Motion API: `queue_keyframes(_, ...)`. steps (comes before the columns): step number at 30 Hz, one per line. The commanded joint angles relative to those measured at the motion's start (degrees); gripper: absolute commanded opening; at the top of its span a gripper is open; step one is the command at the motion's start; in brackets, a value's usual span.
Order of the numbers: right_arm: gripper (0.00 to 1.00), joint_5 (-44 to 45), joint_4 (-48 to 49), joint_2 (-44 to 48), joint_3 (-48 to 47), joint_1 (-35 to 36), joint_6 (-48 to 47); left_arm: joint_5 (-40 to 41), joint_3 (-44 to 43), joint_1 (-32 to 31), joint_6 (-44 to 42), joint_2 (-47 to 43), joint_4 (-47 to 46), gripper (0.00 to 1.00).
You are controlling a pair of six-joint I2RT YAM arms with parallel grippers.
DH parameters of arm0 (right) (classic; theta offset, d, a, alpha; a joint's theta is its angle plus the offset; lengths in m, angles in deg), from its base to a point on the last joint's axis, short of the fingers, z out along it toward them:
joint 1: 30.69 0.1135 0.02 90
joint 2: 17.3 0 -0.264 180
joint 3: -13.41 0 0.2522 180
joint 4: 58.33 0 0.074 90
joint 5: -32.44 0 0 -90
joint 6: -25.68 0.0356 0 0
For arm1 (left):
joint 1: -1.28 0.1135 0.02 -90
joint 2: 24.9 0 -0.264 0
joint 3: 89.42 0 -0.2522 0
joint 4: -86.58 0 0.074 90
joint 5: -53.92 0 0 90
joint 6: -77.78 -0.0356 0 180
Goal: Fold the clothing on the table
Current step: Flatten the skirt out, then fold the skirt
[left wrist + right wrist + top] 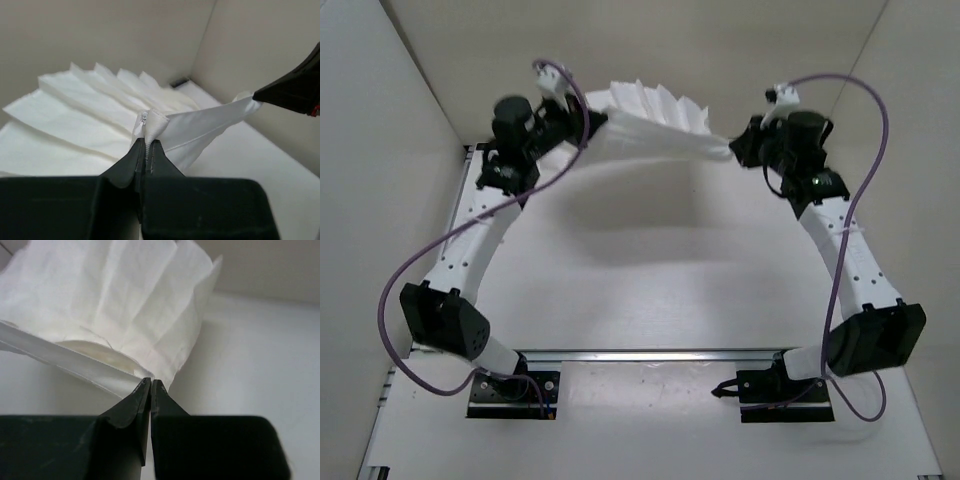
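The clothing [655, 118], a white pleated garment, hangs stretched between my two grippers above the far part of the table [650, 270]. Its pleats fan out toward the back wall. My left gripper [594, 126] is shut on a folded white band at the garment's left end; in the left wrist view the band [155, 125] sticks up from the closed left gripper [148, 143]. My right gripper [730, 151] is shut on the garment's right end. In the right wrist view the cloth [115, 300] meets the tips of the closed right gripper [151, 382].
White walls [410, 90] close in the table at the back and on both sides, near the garment. A metal rail [650, 353] runs along the near edge by the arm bases. Purple cables [400, 290] loop beside each arm.
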State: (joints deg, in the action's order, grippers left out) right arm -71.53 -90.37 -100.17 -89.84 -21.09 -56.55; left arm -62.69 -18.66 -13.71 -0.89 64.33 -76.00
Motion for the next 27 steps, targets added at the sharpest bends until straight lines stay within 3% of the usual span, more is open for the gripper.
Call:
queue_keyframes(1,0.0,2.56,5.0,3.14,18.53,-2.04,1.37,3.32,22.63,-0.57,-1.49,-2.63,-0.21,0.0)
queue_keyframes(4,0.0,0.71,6.86,8.51,35.65,-1.79,2.25,3.32,39.96,-0.66,1.23,-10.1,-5.13,0.0)
queue_keyframes(6,0.0,2.27,4.5,11.23,39.99,0.23,1.72,5.67,46.51,-2.33,0.19,-14.41,-2.28,0.0)
queue_keyframes(9,0.0,2.9,0.19,12.73,40.63,2.43,1.02,10.09,52.14,-5.93,2.01,-21.54,1.43,0.0)
queue_keyframes(14,0.0,0.45,1.76,10.99,34.05,2.88,0.32,14.99,56.2,-3.39,10.2,-30.78,-0.58,0.0)
queue_keyframes(18,0.0,-0.79,2.99,-0.42,22.82,-0.11,-0.91,13.7,49.19,0.65,10.03,-25.7,-1.03,0.0)
queue_keyframes(22,0.0,-0.95,2.73,-12.28,11.56,-0.99,-0.57,14.83,41.09,1.62,8.01,-11.93,-0.58,0.0)
queue_keyframes(25,0.0,-2.37,3.43,-18.18,9.16,-0.21,-0.48,15.54,41.51,1.97,11.07,-6.45,-3.03,0.0)
queue_keyframes(27,0.0,-0.35,3.43,-19.96,9.07,1.11,-0.3,16.32,46.33,1.89,12.75,-6.7,-6.09,0.0)
